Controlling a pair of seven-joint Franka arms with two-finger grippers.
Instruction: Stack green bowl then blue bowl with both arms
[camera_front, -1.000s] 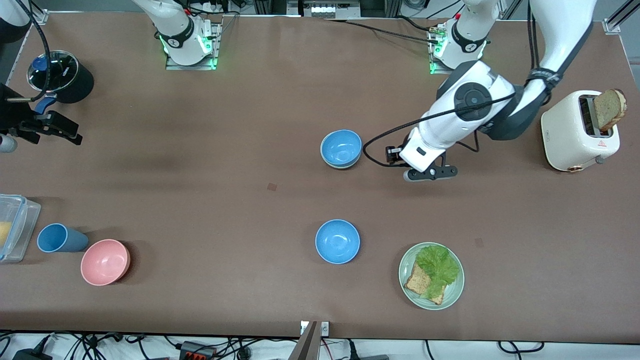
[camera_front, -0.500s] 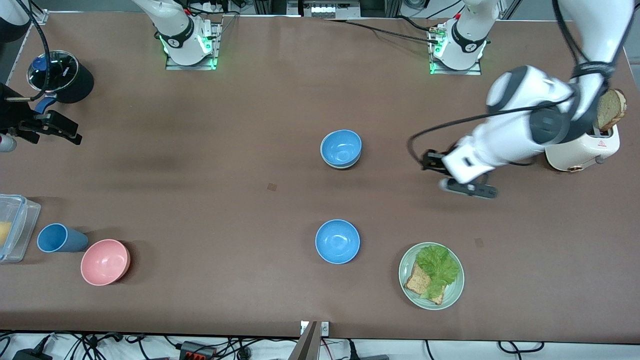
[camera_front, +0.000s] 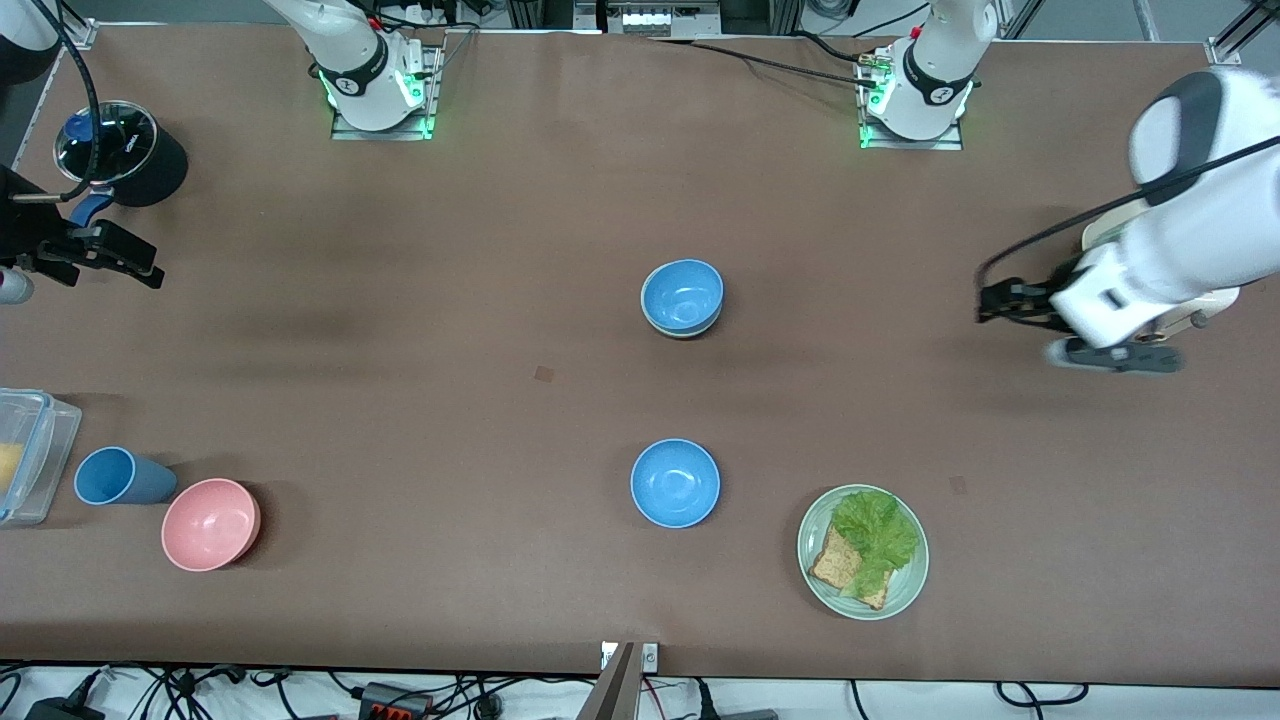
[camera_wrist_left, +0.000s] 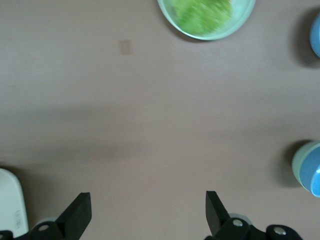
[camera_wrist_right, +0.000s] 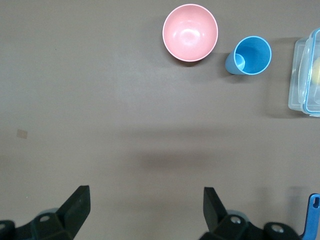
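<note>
A blue bowl (camera_front: 682, 294) sits nested in the green bowl (camera_front: 684, 332) at the table's middle; only the green rim shows beneath it. The left wrist view shows this stack at its edge, with the green bowl (camera_wrist_left: 298, 162) under the blue one (camera_wrist_left: 313, 172). A second blue bowl (camera_front: 675, 483) stands alone, nearer the front camera, and its edge shows in the left wrist view (camera_wrist_left: 316, 35). My left gripper (camera_front: 1110, 356) is open and empty over bare table beside the toaster (camera_front: 1205, 300). My right gripper (camera_front: 95, 258) is open and empty, waiting at the right arm's end.
A pale green plate (camera_front: 812, 530) with lettuce and bread lies near the lone blue bowl. A pink bowl (camera_front: 210, 524), a blue cup (camera_front: 120, 477) and a clear container (camera_front: 25, 455) sit at the right arm's end. A black pot (camera_front: 120, 150) stands near the right gripper.
My left arm has swung away from the stacked bowls toward the left arm's end, its open gripper now by the toaster. The right arm and the bowls have not moved.
</note>
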